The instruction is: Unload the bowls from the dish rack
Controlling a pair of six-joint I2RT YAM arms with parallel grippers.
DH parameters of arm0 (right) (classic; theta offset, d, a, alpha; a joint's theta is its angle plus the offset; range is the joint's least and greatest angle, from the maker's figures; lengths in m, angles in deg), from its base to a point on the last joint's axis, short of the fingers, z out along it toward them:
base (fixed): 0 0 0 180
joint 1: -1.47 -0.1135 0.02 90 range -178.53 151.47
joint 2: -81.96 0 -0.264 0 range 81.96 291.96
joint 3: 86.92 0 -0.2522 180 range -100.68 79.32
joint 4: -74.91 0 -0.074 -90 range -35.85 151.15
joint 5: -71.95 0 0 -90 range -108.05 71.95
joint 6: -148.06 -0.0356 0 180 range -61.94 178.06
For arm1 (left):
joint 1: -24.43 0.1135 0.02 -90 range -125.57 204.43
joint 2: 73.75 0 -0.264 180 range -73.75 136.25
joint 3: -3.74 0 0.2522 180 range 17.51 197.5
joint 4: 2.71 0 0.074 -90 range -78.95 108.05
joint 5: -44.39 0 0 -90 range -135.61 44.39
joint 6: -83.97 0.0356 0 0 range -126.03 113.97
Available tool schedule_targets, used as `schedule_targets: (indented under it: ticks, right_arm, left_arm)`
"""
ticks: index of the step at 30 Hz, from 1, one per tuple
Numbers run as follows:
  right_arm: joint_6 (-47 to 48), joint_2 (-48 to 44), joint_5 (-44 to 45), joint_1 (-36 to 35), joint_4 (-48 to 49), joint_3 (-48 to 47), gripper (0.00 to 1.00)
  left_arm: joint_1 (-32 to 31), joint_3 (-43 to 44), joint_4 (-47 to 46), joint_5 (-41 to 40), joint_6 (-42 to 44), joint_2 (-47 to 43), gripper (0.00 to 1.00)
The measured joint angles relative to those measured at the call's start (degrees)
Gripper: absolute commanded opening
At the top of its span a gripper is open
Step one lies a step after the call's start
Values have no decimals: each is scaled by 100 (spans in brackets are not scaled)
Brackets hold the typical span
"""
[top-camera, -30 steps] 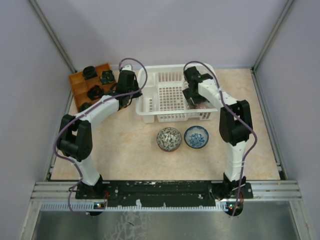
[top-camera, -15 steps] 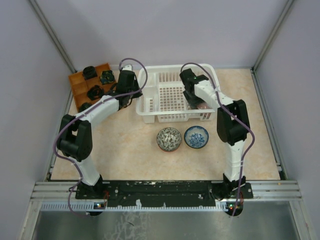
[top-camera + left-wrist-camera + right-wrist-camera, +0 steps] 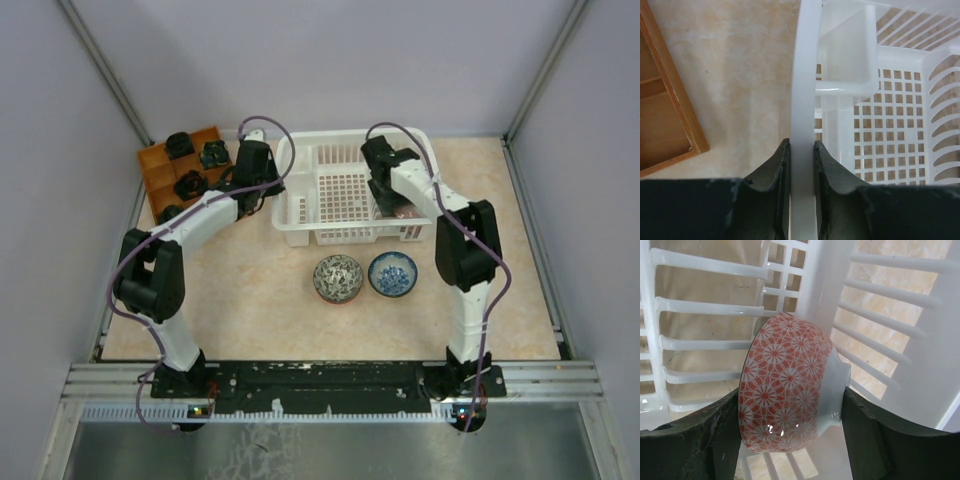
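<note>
The white dish rack [image 3: 345, 190] stands at the back middle of the table. My left gripper [image 3: 802, 160] is shut on the rack's left rim [image 3: 805, 90] and holds it. My right gripper [image 3: 790, 425] is inside the rack's right end, shut on an orange-red bowl with white flowers [image 3: 785, 385], rim on one finger and foot on the other. In the top view that bowl [image 3: 404, 211] barely shows under the right arm. A dark grey-and-white patterned bowl [image 3: 338, 277] and a blue-speckled bowl [image 3: 393, 273] sit on the table in front of the rack.
An orange-brown compartment tray [image 3: 185, 170] with small dark items stands at the back left, next to the left gripper; its corner shows in the left wrist view [image 3: 665, 130]. The rack's slotted walls [image 3: 705, 340] close in round the right gripper.
The right gripper shifted a little within the rack's right end, left and then slightly back. The left arm and the two bowls on the table have not moved.
</note>
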Motion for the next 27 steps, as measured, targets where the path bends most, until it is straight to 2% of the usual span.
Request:
schedule_targets:
  ticks: [4, 11, 19, 27]
  right_arm:
    - [-111, -177, -293, 76, 17, 42, 35]
    - [-289, -673, -691, 199, 170, 66, 36]
    - [-651, -710, -1163, 424, 605, 105, 37]
    - [-1088, -837, -1692, 804, 1182, 577, 38]
  left_arm:
    - [4, 0, 0, 0, 0, 0, 0]
    - [4, -4, -2, -4, -2, 0, 0]
    - [4, -15, -20, -4, -4, -2, 0]
    - [4, -48, -63, -4, -24, -13, 0]
